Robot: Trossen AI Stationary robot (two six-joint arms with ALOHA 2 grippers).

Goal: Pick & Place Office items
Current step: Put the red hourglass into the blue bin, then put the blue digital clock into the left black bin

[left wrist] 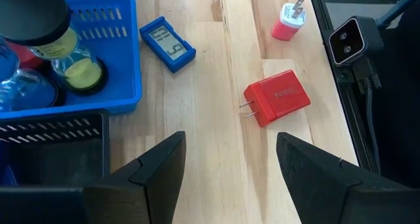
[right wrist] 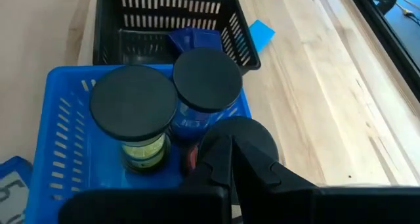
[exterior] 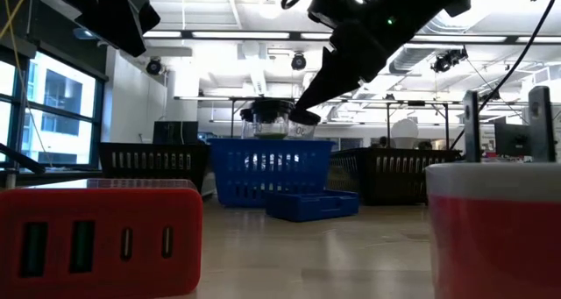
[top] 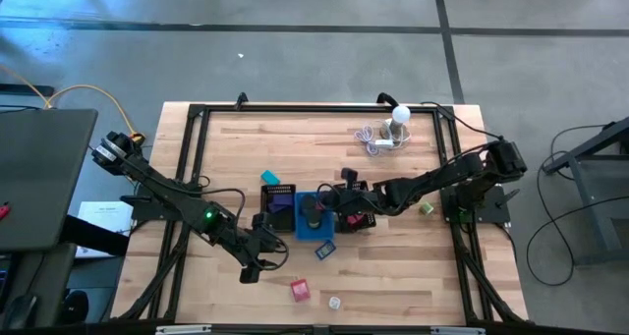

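Note:
My right gripper hangs over the blue tray, shut on nothing, its fingertips at the black round lid of a jar; the low view shows it above the tray. Three black-lidded jars stand in that tray. My left gripper is open above bare wood near the table's near edge and touches nothing. Just ahead of it a red plug block lies flat. A red-and-white plug and a blue display block lie farther off, and a teal block rests beyond the trays. My right gripper has nothing between its two shut fingers, coming from above and slanting down. The fingers cover any place of contact. The lid is that of a jar in the blue tray, beside the other two jars.
Two black mesh trays flank the blue one. A white bulb with coiled cable sits near the far edge, and a small green thing lies under the right arm. A black frame rings the table.

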